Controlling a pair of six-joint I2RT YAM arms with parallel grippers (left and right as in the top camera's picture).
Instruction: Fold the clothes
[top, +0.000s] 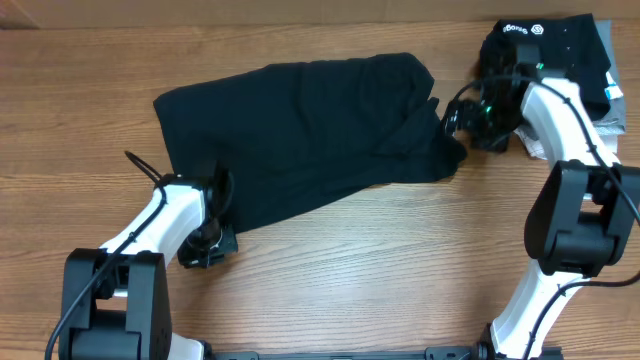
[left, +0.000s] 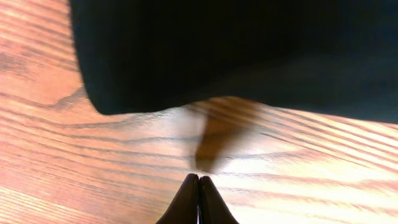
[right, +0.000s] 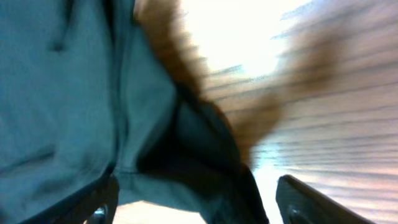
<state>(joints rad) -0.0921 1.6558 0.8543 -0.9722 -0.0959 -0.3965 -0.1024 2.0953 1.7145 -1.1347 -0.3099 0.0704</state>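
The plain black T-shirt (top: 300, 130) lies spread and rumpled across the middle of the wooden table. My left gripper (top: 215, 240) is just off the shirt's near-left hem. In the left wrist view its fingers (left: 199, 186) are shut together and empty, with the shirt's hem (left: 249, 56) a little ahead of them. My right gripper (top: 460, 125) is at the shirt's bunched right end. In the right wrist view its fingers (right: 199, 196) are spread wide, with shirt fabric (right: 186, 149) lying between them.
A folded black garment with white logo print (top: 545, 50) lies at the back right corner on grey and white folded pieces (top: 610, 100). Bare wooden tabletop (top: 400, 270) runs along the front.
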